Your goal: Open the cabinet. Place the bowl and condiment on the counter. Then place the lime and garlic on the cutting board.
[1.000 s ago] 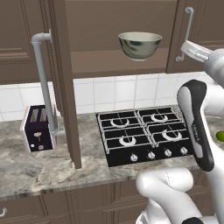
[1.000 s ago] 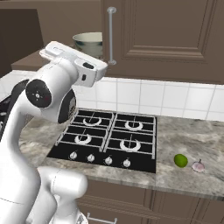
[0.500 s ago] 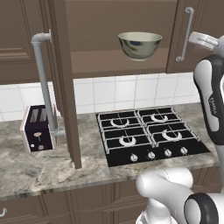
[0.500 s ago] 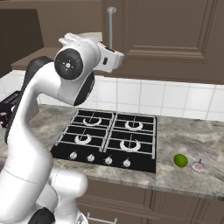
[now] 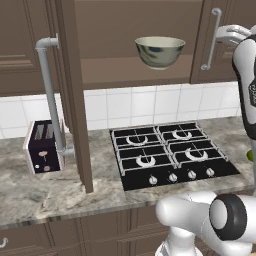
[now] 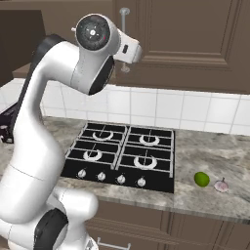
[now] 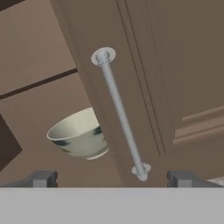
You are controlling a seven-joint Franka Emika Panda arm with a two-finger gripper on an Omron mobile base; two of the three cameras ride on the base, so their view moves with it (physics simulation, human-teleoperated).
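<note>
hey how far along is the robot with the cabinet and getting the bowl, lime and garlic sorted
Early on. Done: the left door of the dark brown wooden wall cabinet stands swung open. In hand: the gripper, jaws open and empty, faces the right door's grey bar handle. Left: the mottled grey-green ceramic bowl is on its shelf, the small green lime and pinkish garlic bulb lie on the marbled stone counter.
</note>
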